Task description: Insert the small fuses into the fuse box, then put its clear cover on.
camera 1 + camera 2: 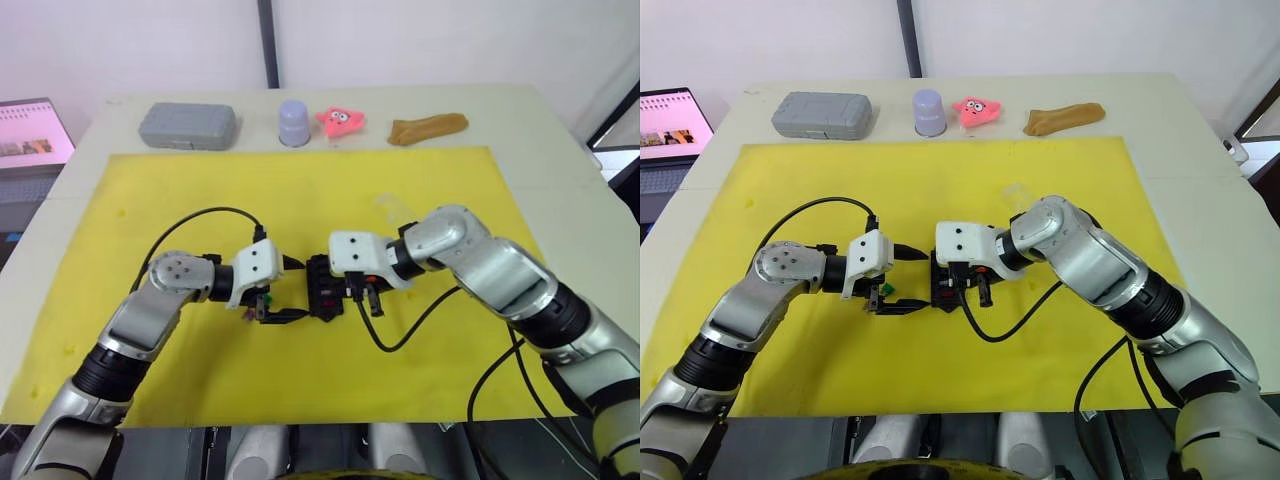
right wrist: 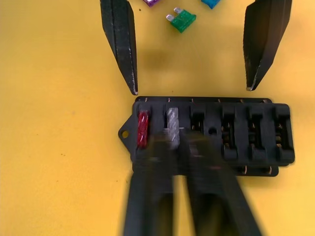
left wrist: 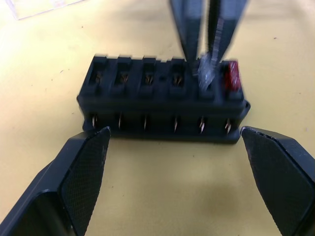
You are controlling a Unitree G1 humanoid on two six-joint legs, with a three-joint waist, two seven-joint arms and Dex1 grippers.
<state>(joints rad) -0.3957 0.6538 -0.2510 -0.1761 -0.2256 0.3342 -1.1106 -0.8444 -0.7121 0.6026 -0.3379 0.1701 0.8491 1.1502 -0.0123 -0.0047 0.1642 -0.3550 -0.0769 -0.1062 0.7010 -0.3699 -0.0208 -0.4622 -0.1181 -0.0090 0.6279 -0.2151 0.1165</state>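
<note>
The black fuse box (image 3: 162, 101) lies on the yellow mat between my two grippers. A red fuse (image 2: 142, 129) stands in its end slot. A grey fuse (image 2: 173, 127) sits in the slot beside it, and my right gripper (image 2: 179, 143) is shut on it from above. On the opposite side my left gripper (image 1: 298, 290) stands wide open, one finger off each end of the box, touching nothing. Loose green (image 2: 183, 20), purple (image 2: 150, 2) and teal (image 2: 211, 2) fuses lie on the mat behind the left gripper's fingers. The clear cover (image 1: 1015, 192) lies just beyond the right arm.
Along the table's far edge stand a grey case (image 1: 187, 125), a lilac cup (image 1: 294, 122), a pink toy (image 1: 340, 121) and a brown object (image 1: 428, 128). A laptop (image 1: 30, 130) sits off the table at far left. Cables loop from both wrists.
</note>
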